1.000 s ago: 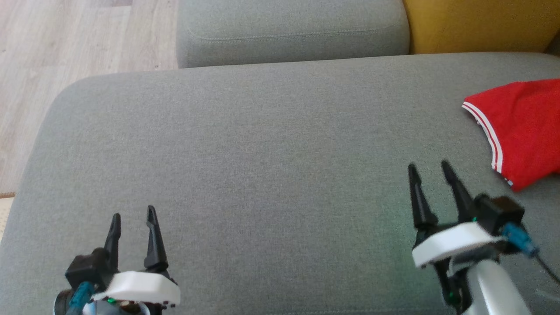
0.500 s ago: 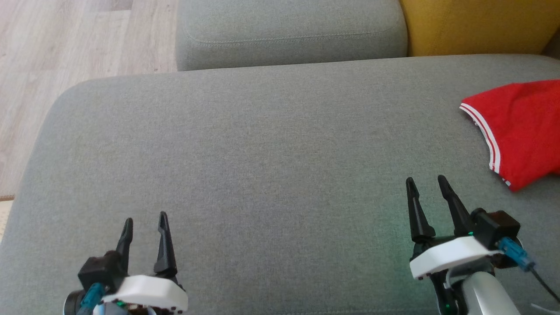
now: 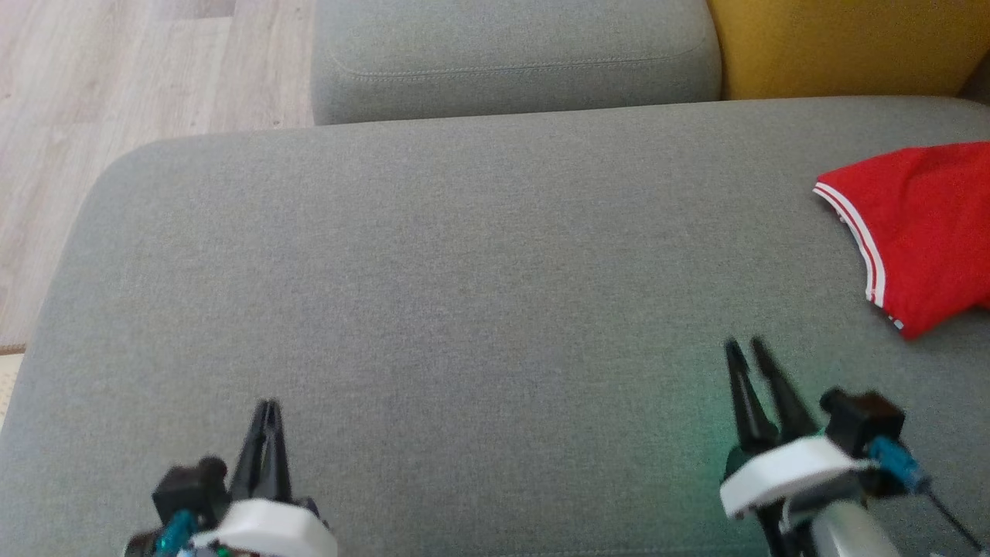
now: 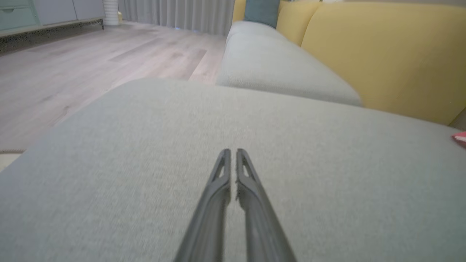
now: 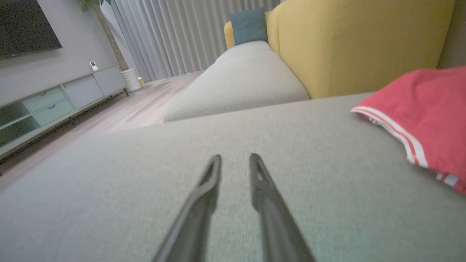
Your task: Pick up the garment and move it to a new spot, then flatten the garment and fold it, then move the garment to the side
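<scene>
Left jaws nearly closed, right jaws slightly apart, both empty; red garment [image 3: 920, 224] on grey cushion [image 3: 464, 271], rightward.

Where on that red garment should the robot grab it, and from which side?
Probably the white-striped edge of the red garment, coming in from the left with the right gripper. That edge faces the grey cushion, lies nearest that gripper, and looks slightly raised, so a finger might slip under.

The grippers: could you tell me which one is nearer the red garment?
The right gripper, just short of the red garment; the left gripper is far across the cushion.
</scene>
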### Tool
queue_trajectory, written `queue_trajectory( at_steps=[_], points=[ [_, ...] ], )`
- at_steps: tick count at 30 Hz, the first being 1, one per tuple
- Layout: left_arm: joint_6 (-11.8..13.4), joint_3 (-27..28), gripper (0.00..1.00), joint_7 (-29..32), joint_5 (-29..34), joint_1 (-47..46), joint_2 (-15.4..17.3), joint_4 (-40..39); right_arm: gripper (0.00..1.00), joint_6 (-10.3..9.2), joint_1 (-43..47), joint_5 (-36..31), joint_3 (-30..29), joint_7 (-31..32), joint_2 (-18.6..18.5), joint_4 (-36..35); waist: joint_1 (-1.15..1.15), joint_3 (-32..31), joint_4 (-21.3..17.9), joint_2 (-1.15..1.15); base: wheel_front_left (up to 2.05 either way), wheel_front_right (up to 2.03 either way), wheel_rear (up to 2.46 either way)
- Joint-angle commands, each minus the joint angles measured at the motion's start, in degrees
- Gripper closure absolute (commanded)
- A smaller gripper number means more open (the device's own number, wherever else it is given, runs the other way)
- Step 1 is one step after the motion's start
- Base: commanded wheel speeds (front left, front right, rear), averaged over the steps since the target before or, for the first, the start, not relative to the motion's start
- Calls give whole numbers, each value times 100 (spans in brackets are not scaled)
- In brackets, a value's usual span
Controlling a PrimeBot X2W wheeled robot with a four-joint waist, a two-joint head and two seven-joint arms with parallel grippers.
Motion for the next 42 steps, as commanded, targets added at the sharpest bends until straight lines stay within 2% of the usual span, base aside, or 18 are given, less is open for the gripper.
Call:
queue_trajectory(
  at_steps=[1, 42],
  points=[
    [-1, 0, 100, 3, -6, 30, 1, 89, 100, 0, 51, 6, 0, 2, 2, 90, 1, 0, 0, 0, 0, 0, 0],
    [-454, 368, 100, 572, -2626, -348, 85, 210, 100, -2, -4, 2633, -331, 531, -52, -117, 1, 23, 38, 0, 0, 0, 0]
  ],
)
